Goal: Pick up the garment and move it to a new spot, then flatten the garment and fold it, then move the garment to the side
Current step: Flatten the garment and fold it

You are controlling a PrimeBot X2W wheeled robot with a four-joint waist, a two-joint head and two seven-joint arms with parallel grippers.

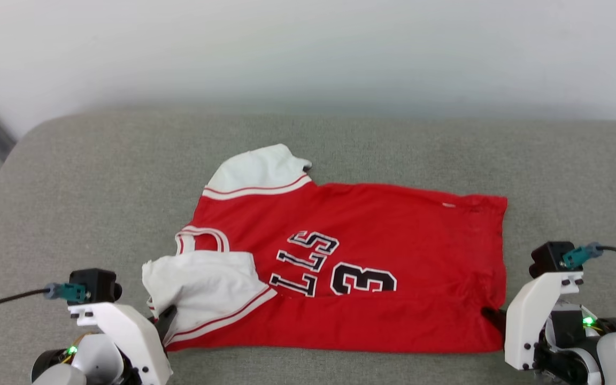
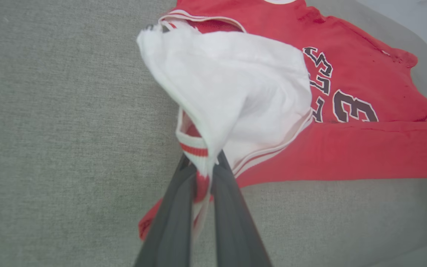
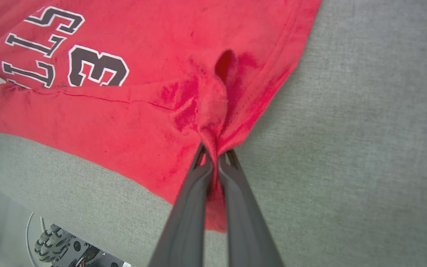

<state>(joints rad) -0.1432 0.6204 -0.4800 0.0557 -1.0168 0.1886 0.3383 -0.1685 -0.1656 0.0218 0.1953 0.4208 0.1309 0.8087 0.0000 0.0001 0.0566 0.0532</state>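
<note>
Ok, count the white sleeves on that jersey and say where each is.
2. One sleeve lies on the far side of the jersey; the other sleeve, on the near side, is folded onto the red front, pinched in the left gripper.

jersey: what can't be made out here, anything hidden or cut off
- Lettering on the jersey: head view, the folded white sleeve covers its start, a red fold cuts the number short.
- Far sleeve: left wrist view, cut off by the top edge.
- Left gripper: left wrist view, cloth hides the jaws' tips.
- Underside of the jersey: every view, pressed against the cushion.
</note>
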